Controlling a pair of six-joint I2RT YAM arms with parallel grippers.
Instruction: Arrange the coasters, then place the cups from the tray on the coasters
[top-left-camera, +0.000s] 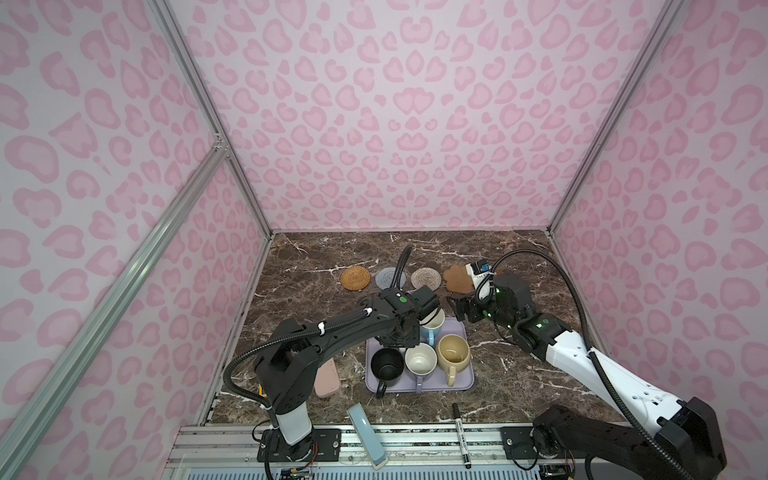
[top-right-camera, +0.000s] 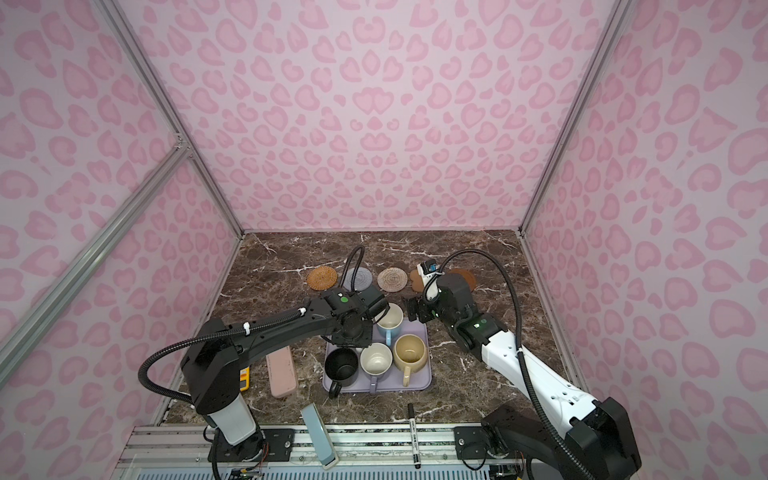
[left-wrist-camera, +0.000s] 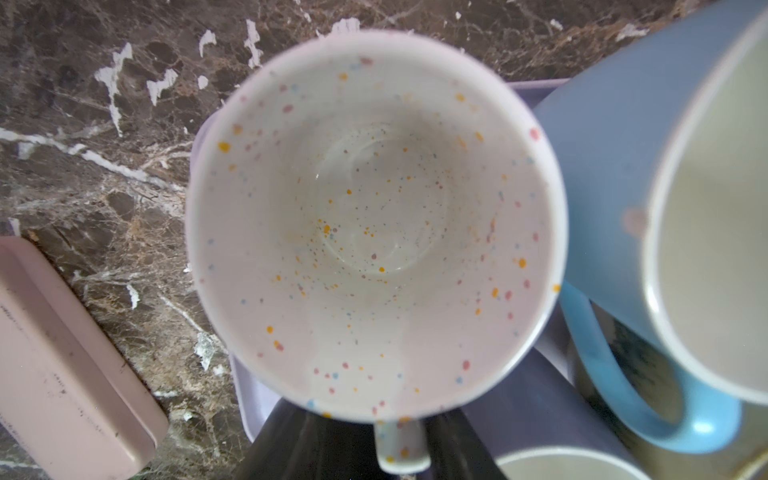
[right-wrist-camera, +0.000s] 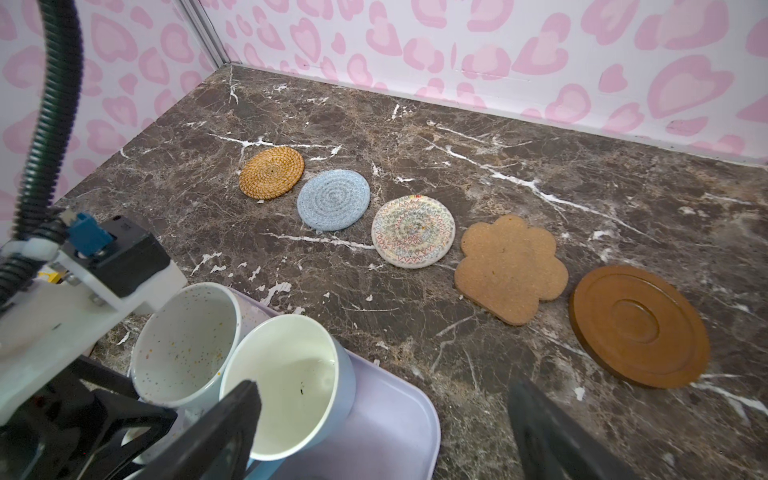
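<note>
**Tabletop scene, seen from above and from both wrists.** Five coasters lie close together in a row across the far half of the marble-patterned surface (top-left-camera: 519, 374). From left to right they are the orange-brown rattan coaster (right-wrist-camera: 271, 172), grey-blue woven coaster (right-wrist-camera: 333, 199), cream woven coaster (right-wrist-camera: 413, 232), tan paw-shaped coaster (right-wrist-camera: 510, 268) and brown rimmed disc (right-wrist-camera: 640, 326).

The lavender tray (top-left-camera: 455, 328) lies nearer, at centre, and carries all five cups. The black cup (top-left-camera: 387, 365), cream-white cup (top-left-camera: 420, 360) and pale yellow cup (top-left-camera: 454, 353) form the near row. The light blue cup (top-left-camera: 432, 328) and speckled lavender cup (left-wrist-camera: 374, 224) form the far row.

The left end effector (top-left-camera: 399, 334) sits directly over the speckled lavender cup; whether it pinches the cup cannot be told. The right end effector (right-wrist-camera: 382, 386), fingers spread wide and holding nothing, hangs just beside the tray's far right corner. A pink case (top-left-camera: 328, 378) lies left of the tray.
</note>
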